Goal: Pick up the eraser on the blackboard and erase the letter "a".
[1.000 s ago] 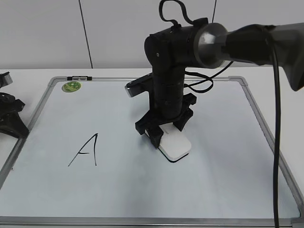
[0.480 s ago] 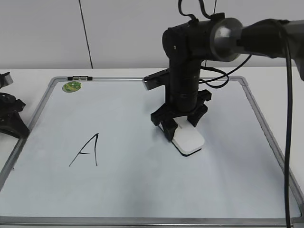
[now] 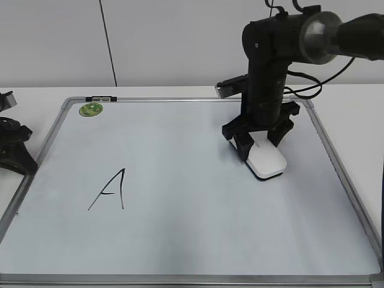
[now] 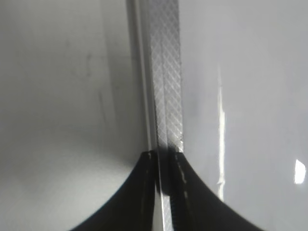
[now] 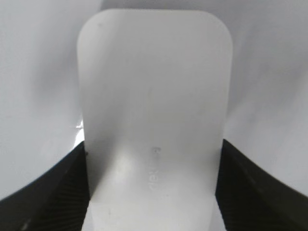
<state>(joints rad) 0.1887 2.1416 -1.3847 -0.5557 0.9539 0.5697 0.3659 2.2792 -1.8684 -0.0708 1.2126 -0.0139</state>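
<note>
The white eraser (image 3: 267, 162) lies flat on the blackboard (image 3: 180, 240), right of its middle. My right gripper (image 3: 258, 147) points straight down and is shut on the eraser's far end. In the right wrist view the eraser (image 5: 154, 110) fills the space between the black jaws (image 5: 151, 192), with faint grey lettering on top. No small letter "a" shows anywhere on the board. A larger capital "A" (image 3: 111, 191) stands at the left. My left gripper (image 3: 12, 150) rests off the board's left edge, with its jaws (image 4: 163, 159) shut over the silver frame (image 4: 166, 72).
A round green sticker (image 3: 90, 109) sits at the board's far left corner. The silver frame runs round the board, its right rail (image 3: 336, 162) close to the eraser. A white wall stands behind the table.
My right gripper has slid the eraser to the right across the board, from near the middle to the right part. The left arm has not moved.
</note>
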